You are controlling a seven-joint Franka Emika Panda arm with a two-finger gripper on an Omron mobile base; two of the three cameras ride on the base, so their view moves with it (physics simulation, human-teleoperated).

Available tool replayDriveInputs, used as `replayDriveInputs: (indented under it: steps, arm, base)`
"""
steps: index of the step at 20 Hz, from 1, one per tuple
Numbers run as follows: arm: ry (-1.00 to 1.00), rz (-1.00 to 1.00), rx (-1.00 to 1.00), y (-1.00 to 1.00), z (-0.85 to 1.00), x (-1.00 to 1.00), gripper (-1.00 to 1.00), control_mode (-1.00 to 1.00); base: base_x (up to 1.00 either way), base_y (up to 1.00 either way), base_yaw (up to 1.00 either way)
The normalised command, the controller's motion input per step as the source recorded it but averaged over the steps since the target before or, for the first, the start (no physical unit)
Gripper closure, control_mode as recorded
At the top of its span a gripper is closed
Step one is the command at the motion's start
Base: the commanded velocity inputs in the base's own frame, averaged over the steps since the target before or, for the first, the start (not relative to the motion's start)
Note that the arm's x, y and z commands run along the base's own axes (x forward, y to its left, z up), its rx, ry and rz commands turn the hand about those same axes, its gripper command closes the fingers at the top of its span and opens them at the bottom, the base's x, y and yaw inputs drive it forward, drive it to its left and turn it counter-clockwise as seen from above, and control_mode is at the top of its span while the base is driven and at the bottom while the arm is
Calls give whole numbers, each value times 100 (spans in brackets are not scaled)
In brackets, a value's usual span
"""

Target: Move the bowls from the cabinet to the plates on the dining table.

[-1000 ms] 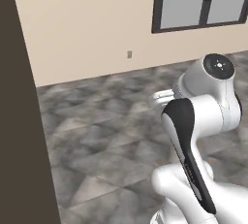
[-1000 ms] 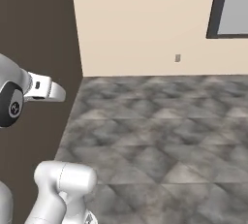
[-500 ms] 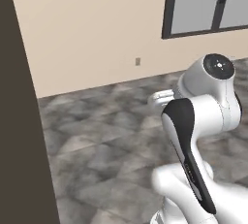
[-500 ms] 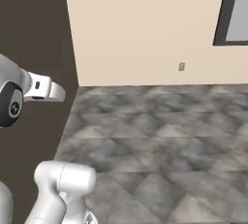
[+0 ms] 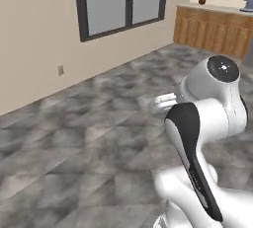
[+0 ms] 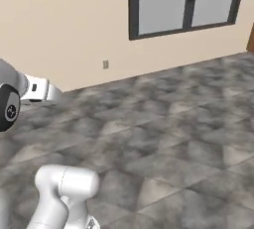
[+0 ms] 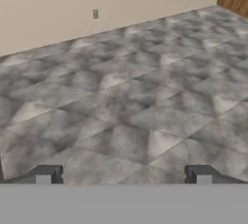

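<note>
facing open floor — no bowl, cabinet or plate in front of the arm.

the gripper [image 7: 123, 175] is hanging with its two fingertips [image 7: 46, 174] spread wide apart and nothing between them, looking down over the grey tiled floor [image 7: 145, 97]. a dark-framed window [image 5: 121, 2] is sitting in the beige wall [image 6: 64, 20], and low wooden cabinets [image 5: 212, 29] are showing far off in the left base view — probably not the wall cabinet holding the bowls, though it is too distant to be sure. the task's bowls, plates and dining table are lying somewhere outside these views, so the job looks barely begun. the risk from here is steering: heading for the low cabinets by mistake, or clipping furniture with the folded arm while turning.
</note>
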Motion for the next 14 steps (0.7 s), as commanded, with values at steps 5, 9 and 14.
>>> replayDriveInputs:
  steps: [5,9,14]
  arm:
    - [0,0,0,0,0,0,-100,100]
    - [0,0,0,0,0,0,-100,100]
    - [0,0,0,0,0,0,-100,100]
  base:
    - [19,0,-83]
    - [63,0,-70]
    - [97,0,-48]
